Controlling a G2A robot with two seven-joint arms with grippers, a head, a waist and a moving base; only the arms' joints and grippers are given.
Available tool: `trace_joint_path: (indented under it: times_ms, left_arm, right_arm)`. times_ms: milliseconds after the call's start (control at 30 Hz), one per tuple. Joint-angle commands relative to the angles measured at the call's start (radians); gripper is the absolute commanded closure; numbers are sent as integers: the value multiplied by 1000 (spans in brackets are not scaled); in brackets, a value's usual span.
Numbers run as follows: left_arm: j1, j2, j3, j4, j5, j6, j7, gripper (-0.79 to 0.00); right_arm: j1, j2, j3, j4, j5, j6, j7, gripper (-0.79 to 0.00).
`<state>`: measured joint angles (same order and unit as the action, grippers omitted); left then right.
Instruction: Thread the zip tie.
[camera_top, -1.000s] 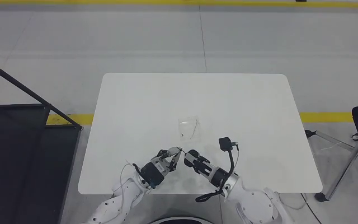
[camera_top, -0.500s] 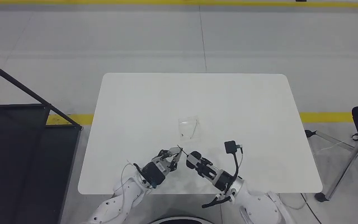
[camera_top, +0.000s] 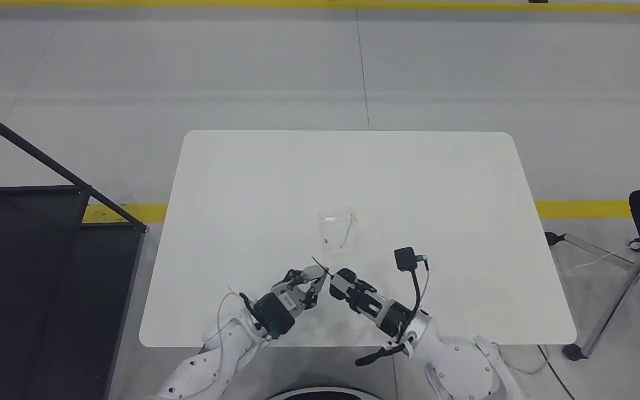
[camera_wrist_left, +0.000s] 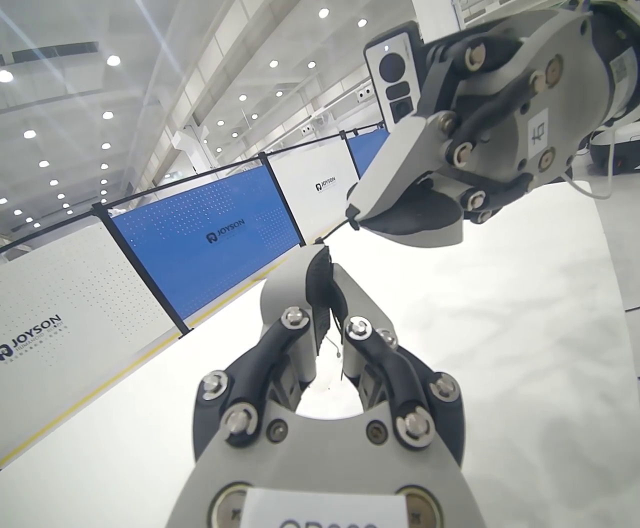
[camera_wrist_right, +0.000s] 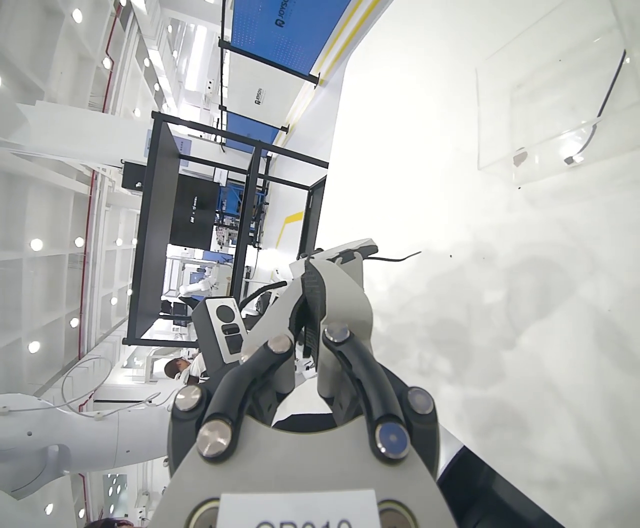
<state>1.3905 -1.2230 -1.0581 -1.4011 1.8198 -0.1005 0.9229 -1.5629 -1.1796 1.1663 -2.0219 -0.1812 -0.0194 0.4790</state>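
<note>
Left jaws and right jaws both pinch the zip tie (camera_wrist_left: 336, 232), tip to tip above the surface's (camera_top: 250, 200) 6 o'clock edge. The right jaws have edged back toward 9 o'clock, likely aligning for threading. A clear tray (camera_top: 337, 225) lies toward 12 o'clock.

Grey floor (camera_top: 450, 60) w/ yellow line (camera_top: 590, 209), blue partition panels (camera_wrist_left: 200, 245), ceiling spotlights (camera_wrist_left: 113, 60), black rack (camera_wrist_right: 151, 225).

My right gripper (camera_wrist_right: 311, 272) has its fingers pressed together over the white table (camera_wrist_right: 500, 350), a thin black zip tie (camera_wrist_right: 400, 259) pokes out just past them, and a clear tray (camera_wrist_right: 505, 145) lies farther off holding another black tie (camera_wrist_right: 610, 85).
</note>
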Motion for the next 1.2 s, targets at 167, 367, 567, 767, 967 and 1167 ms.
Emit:
trace_joint_path:
  times_ms: [167,367,567,767,967,1167]
  left_arm:
    - [6,2,0,-4,3,1,5,0]
    - [10,3,-1,-6,-7,1,12,0]
    - [19,3,-13,-23,-88,-40,26,0]
    - [47,11,-40,-75,-145,-118,37,0]
    - [94,18,-55,-131,-178,-155,-8,0]
    - [94,18,-55,-131,-178,-155,-8,0]
  right_arm:
    - [5,0,-6,-1,-5,19,0,0]
    - [8,0,-8,-2,-6,29,2,0]
    - [-1,2,10,-1,25,1,2,-785]
    - [-66,15,72,-8,59,-127,22,-785]
    - [-145,27,143,-4,70,-229,14,-785]
    - [-145,27,143,-4,70,-229,14,-785]
